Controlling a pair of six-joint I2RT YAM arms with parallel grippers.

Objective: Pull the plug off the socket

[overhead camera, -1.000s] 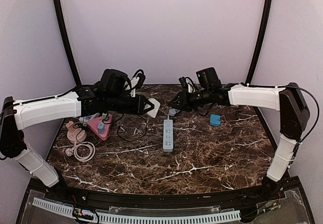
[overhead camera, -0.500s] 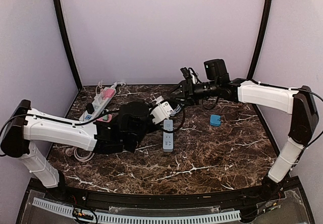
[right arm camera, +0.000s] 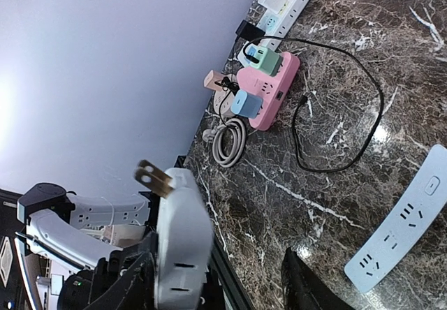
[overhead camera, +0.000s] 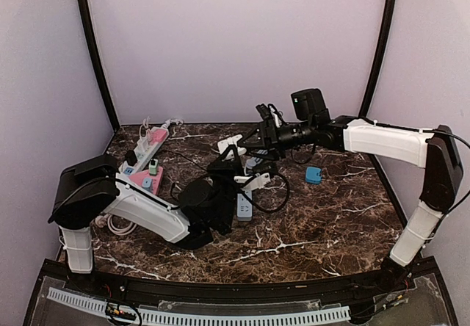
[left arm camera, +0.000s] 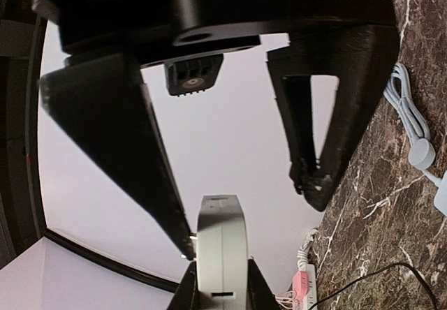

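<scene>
A white plug [overhead camera: 230, 145] is in the air above the table's middle, off the grey-blue socket strip [overhead camera: 244, 203]. My left gripper [overhead camera: 228, 161] points about level and is shut on the plug's lower body [left arm camera: 220, 247]. My right gripper [overhead camera: 247, 142] reaches in from the right, open. Its two dark fingers [left arm camera: 119, 149] stand far apart on either side of the plug. In the right wrist view the plug [right arm camera: 180, 240] shows its two metal prongs and sits beside one finger of my right gripper [right arm camera: 220, 261]. The socket strip [right arm camera: 401, 240] lies flat below.
A pink power block [overhead camera: 147, 179] with small plugs in it sits at the left, with a long white strip [overhead camera: 150, 142] behind it. A coiled white cable [overhead camera: 117, 219] lies near the left edge. A black cable [overhead camera: 275, 194] loops by the socket strip. A blue adapter [overhead camera: 313, 174] lies to the right.
My left arm has swung toward the front and folded low over the table, its wrist turned round with the plug still held. My right gripper has opened.
</scene>
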